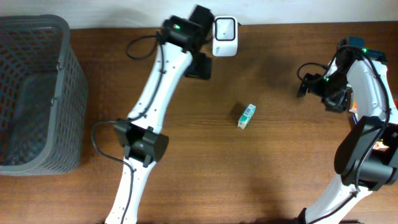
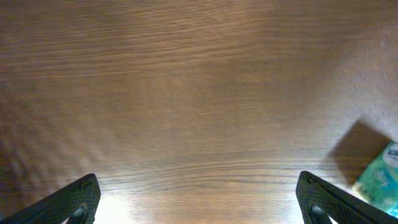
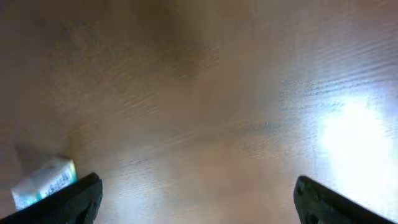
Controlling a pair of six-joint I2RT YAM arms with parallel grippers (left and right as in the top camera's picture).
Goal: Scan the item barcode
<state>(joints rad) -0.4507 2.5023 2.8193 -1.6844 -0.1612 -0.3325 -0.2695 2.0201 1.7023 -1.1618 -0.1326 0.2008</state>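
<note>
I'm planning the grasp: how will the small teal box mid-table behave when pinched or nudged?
The small box looks like thin printed carton: probably light, likely to slide on the smooth wooden table if nudged. Flat-sided and lying down, it should not roll. A hard pinch might dent it.

The left gripper (image 2: 199, 204) has its jaws wide apart above the counter (image 2: 186, 93). A green box (image 2: 380, 179) lies to its right.

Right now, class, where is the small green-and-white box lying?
In the overhead view the small box lies on the wooden table just right of centre, touching nothing, well apart from the white scanner at the far edge.
</note>
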